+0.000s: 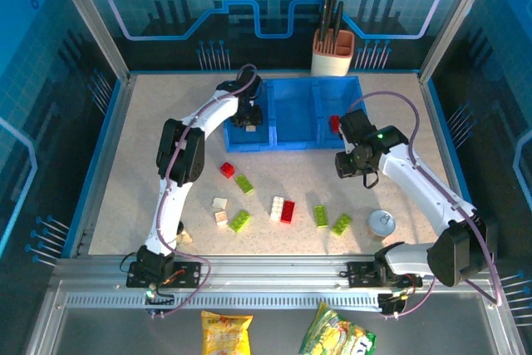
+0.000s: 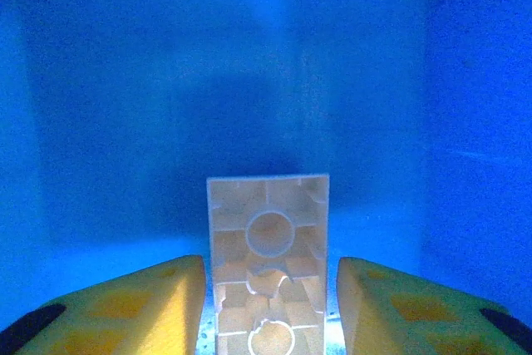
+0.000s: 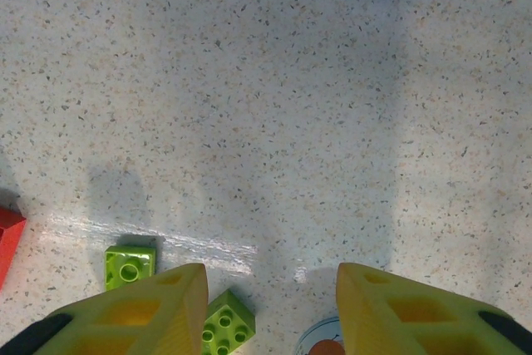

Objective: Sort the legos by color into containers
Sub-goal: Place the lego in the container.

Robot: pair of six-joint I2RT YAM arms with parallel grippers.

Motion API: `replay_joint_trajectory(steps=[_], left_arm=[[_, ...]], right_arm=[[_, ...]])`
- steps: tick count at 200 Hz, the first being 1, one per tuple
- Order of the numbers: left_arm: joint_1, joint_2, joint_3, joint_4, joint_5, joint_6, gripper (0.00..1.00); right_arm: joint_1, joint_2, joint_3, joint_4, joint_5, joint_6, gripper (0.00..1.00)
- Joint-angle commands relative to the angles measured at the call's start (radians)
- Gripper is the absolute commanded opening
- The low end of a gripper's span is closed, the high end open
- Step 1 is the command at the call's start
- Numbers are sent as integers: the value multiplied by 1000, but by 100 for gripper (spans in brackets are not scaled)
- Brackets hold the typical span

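The left arm (image 1: 208, 114) at the frame's left and the right arm (image 1: 420, 180) at its right have glossy white links between black joints, with lilac cables (image 1: 391, 95) running alongside (a small green light (image 1: 381, 133) glows on the right one). The wrist views show yellow fingers (image 2: 125, 305) with black patches at the lower corners.

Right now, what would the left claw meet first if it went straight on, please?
The left claw would first meet the cream brick between its jaws; beyond it, probably the blue tray.
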Motion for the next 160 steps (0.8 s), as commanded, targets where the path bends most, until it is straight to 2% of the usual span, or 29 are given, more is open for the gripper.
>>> replay_joint_trajectory(steps=[1, 85, 160], left_arm=[[3, -20, 39, -17, 23, 22, 48], [3, -141, 18, -31, 48, 43, 49], [9, -326, -161, 4, 60, 65, 49]], right_arm=[[29, -15, 39, -36, 17, 31, 46], [143, 19, 34, -25, 32, 128, 46], [287, 90, 0, 22, 57, 330, 46]])
